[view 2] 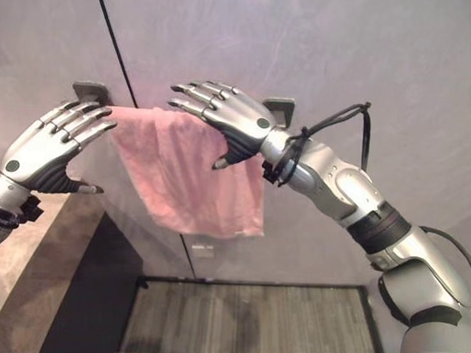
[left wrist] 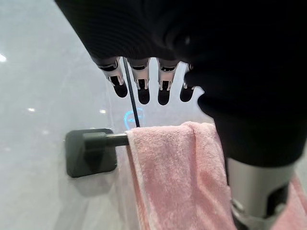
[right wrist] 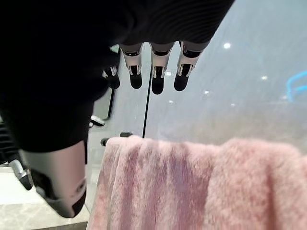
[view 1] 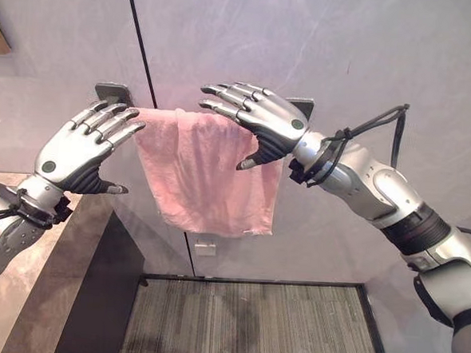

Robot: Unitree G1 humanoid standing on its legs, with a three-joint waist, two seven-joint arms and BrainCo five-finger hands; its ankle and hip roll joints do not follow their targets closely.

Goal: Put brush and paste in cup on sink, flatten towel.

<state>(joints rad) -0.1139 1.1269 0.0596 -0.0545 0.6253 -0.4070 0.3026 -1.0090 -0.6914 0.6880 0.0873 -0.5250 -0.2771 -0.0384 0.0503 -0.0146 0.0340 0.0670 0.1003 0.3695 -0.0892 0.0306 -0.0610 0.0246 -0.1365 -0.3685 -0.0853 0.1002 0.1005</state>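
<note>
A pink towel [view 1: 207, 175] hangs bunched on a wall rail [left wrist: 112, 139] at frame centre. We hold the left robot hand [view 1: 81, 147] and right robot hand [view 1: 259, 118] spread above it, gripping nothing. A sideways sweep may drag the towel off its rail.

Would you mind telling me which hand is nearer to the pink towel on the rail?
The right. The right hand is over the pink towel, fingers straight above its top edge, thumb in front of the cloth. The left hand is open beside the towel's left end, near the rail bracket.
</note>
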